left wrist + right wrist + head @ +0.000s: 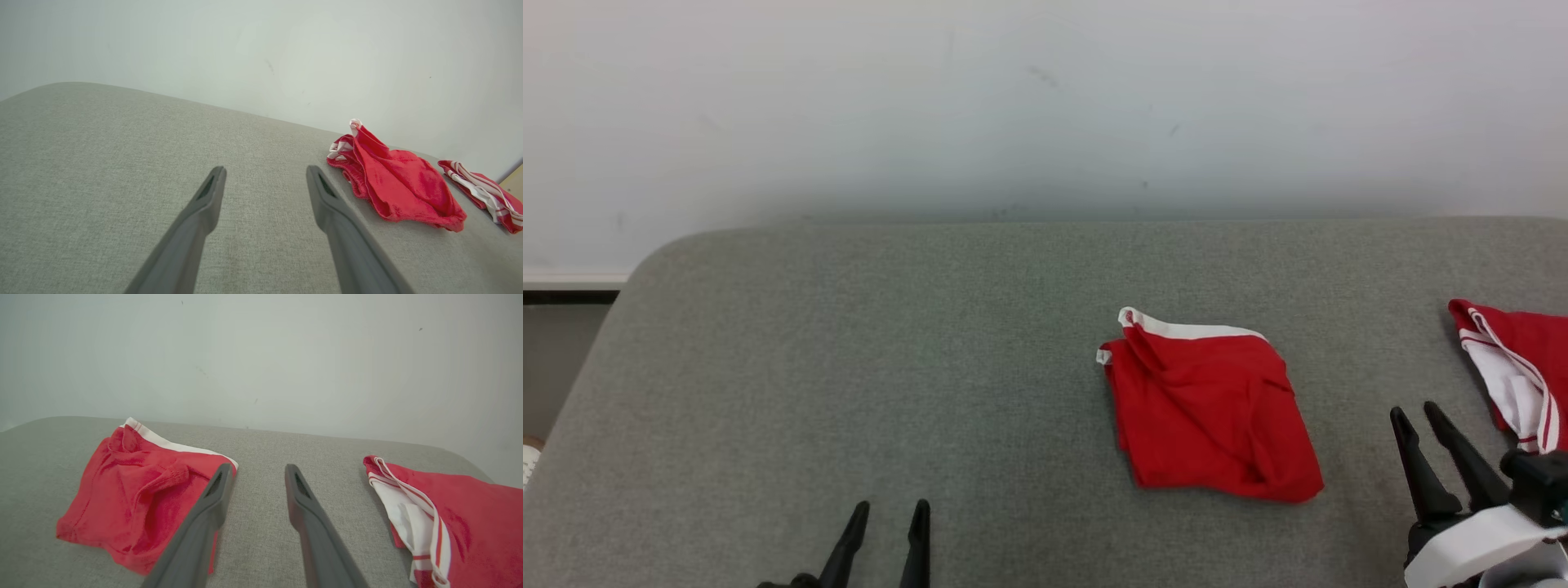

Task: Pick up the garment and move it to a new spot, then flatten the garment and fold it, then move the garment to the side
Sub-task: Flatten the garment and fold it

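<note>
**Asker:** What lies on the surface, and where is the garment?

**Describer:** A grey fabric-covered surface (849, 343) with a rounded far-left corner runs across the head view, and a pale wall (1013, 98) stands behind it. The red garment (1213, 412) lies right of centre. It is a rough, rumpled square with a white band along its far edge, resting flat on the grey cloth. A second garment (1515, 367), red with white panels and thin stripes, lies at the right edge and is partly cut off by the frame. The two pieces lie well apart, with bare grey cloth between them.

**Asker:** Where are the claws, and what state is each one in?

**Describer:** The left gripper (892, 506) rises from the bottom edge, left of centre and well apart from the red garment. Its two dark fingers are spread wide, and the left wrist view shows grey cloth in the gap between them. The right gripper (1414, 410) sits at the lower right, in the space between the two garments. Its fingers are parted and grasp no cloth, and grey fabric shows between them in the right wrist view. In that view one finger overlaps the near corner of the red garment. The head view shows the gripper standing clear of it.
</note>
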`<state>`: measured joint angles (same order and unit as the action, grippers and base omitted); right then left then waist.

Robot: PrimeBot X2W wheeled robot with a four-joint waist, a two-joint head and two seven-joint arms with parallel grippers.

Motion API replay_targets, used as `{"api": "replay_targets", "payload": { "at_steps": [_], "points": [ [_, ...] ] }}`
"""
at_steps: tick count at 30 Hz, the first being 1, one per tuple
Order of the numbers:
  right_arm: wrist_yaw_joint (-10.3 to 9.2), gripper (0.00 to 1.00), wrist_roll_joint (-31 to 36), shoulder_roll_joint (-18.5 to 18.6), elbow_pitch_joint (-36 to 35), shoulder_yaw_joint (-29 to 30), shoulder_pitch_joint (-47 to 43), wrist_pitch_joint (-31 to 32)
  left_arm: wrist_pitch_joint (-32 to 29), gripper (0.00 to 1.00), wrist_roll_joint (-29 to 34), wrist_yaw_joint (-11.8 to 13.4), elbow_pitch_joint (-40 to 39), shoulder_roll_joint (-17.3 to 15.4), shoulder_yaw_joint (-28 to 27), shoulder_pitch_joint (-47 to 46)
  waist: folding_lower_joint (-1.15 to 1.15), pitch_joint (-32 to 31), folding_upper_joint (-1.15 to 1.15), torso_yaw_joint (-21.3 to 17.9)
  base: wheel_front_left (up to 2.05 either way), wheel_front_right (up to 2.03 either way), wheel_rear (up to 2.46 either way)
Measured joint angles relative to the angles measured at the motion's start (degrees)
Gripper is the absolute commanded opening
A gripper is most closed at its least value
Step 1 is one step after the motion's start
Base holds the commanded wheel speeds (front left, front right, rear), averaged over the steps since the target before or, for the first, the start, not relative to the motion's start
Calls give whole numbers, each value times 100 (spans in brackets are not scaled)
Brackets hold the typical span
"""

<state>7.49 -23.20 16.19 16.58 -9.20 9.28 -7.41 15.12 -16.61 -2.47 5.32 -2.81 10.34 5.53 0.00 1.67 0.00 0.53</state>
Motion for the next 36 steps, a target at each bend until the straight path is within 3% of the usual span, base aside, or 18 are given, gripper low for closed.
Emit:
{"api": "replay_targets", "payload": {
  "at_steps": [19, 30, 36],
  "points": [
    [0, 0, -601, -98, 2047, -1475, 1603, 635, 0, 100, -132, 51, 132, 0, 213, -412, 1, 493, 0, 632, 0, 0, 0],
    [-1, 0, -873, -341, 2564, -2217, 2112, 734, 0, 100, -174, 60, 144, 0, 286, -424, 1, 445, 0, 772, 0, 0, 0],
    [0, 0, -1076, -457, 2453, -2895, 2203, 582, 0, 100, -200, 85, 157, 0, 289, -426, 1, 379, 0, 819, 0, 0, 0]
  ]
}}
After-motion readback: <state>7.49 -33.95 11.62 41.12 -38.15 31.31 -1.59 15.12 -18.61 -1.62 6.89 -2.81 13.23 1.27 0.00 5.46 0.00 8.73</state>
